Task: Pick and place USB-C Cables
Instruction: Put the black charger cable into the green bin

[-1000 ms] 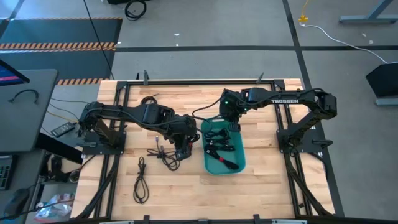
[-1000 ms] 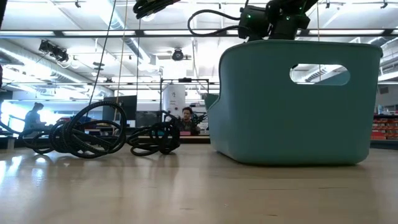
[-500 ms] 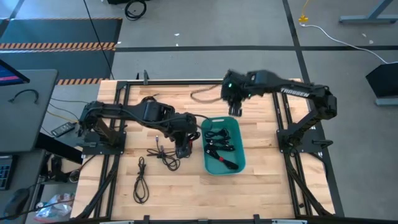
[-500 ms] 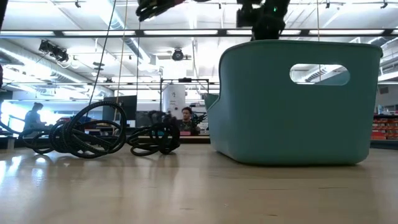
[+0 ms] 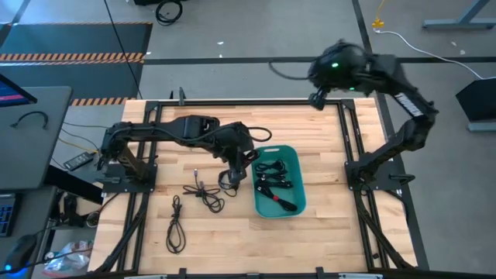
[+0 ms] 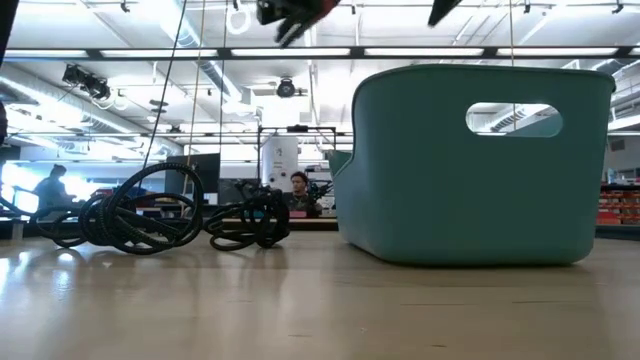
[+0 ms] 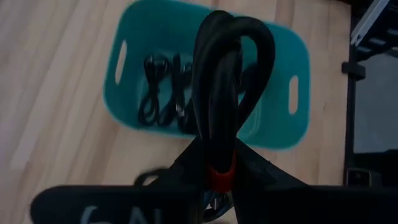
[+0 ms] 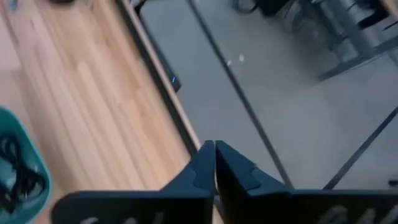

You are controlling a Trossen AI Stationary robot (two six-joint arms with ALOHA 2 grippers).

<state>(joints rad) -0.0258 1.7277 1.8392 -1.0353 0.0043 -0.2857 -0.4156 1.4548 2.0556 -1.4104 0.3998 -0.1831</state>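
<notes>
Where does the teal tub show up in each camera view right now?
High view: teal tub right of table centre, cables inside.
Low view: fills the right half, handle slot facing the camera.
Left wrist view: behind the held cable bundle.
Right wrist view: only a corner at the edge.
Shared landmark: the tub's handle slots.

This is a large industrial lab or workshop: grey concrete floor [image 5: 256, 77] with hazard tape [image 5: 74, 56] beside the table [image 5: 325, 225], ceiling strip lights [image 6: 150, 52], people at monitors [image 6: 205, 175] behind.
</notes>
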